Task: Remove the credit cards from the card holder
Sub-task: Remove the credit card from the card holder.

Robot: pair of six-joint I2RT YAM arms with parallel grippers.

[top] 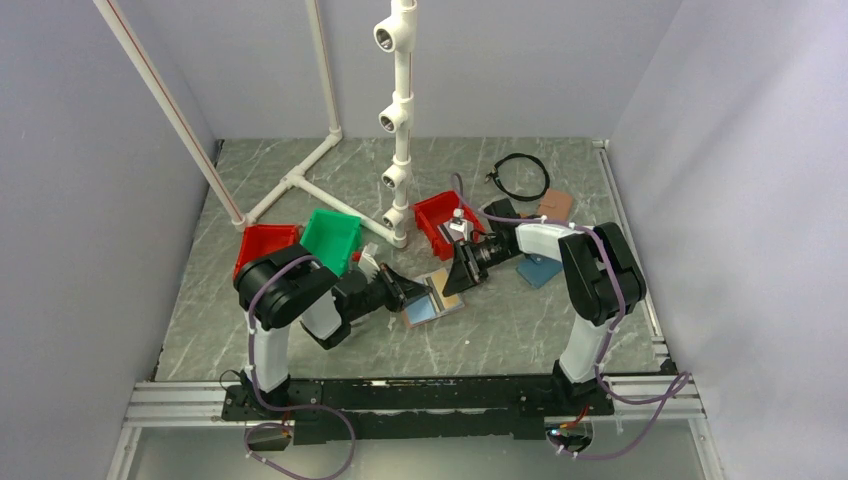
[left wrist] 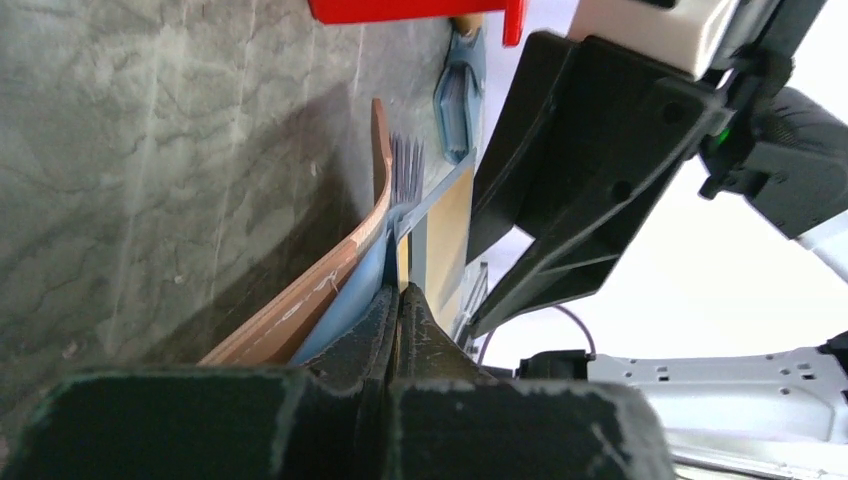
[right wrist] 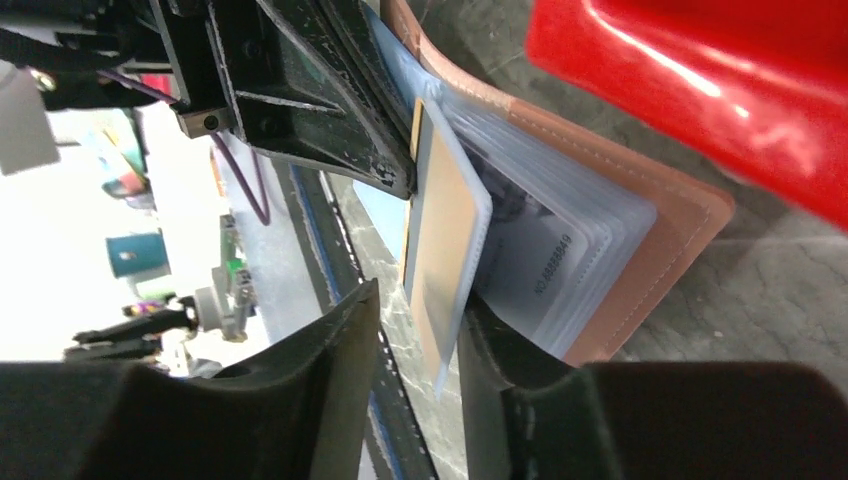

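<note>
Inside a white-walled enclosure, on a grey marbled bench (top: 520,330) with red bins (top: 265,243) and a white pipe frame (top: 400,120) behind, two robot arms meet over the card holder (top: 432,303), which lies open at mid-bench between them. The left claw (left wrist: 400,300) is clamped fully shut on the holder's pale blue lining, pinning that edge. The right claw (right wrist: 420,320) stands partly open, its fingers on either side of the free end of the gold-tan card (right wrist: 445,250), which juts from the stack of clear sleeves. A gap shows on one side of the card, so it looks straddled, not gripped. A grey-white card (right wrist: 540,270) sits deeper in the sleeves, and the dark card cannot be made out. No card appears to be clear of the holder yet.

The step in hand appears to be drawing out the gold-tan card. Done well, the right claw would close squarely on the card alone, back from its corner and clear of the sleeve film. It would then pull straight along the card's length, away from the left claw, while that claw anchors the holder. A skewed pull risks jamming the card in its pocket or dragging the whole holder along.
</note>
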